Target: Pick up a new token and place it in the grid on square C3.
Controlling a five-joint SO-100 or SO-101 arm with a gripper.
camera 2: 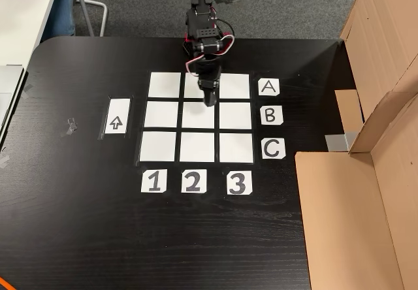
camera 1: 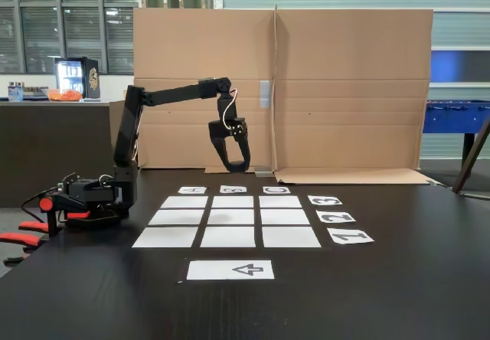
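Labels beside grid [camera 2: 198, 113]: A [camera 2: 268, 87], B [camera 2: 271, 115], C [camera 2: 272, 149]; 1 [camera 2: 153, 181], 2 [camera 2: 192, 182], 3 [camera 2: 238, 183].

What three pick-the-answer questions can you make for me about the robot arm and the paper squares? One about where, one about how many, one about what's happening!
1. In the fixed view from above, where does the gripper hang?
A. over the arrow sheet
B. over the middle of the grid
C. over the cardboard

2. How many white squares make the grid?
A. six
B. nine
C. twelve

3. What is lying on square C3?
A. nothing, it is bare
B. a dark token
C. a number label

Answers: 1 B, its tip hangs over the middle column near the centre square. 2 B, three rows of three. 3 A, the corner cell by the C label and the 3 label is plain white.
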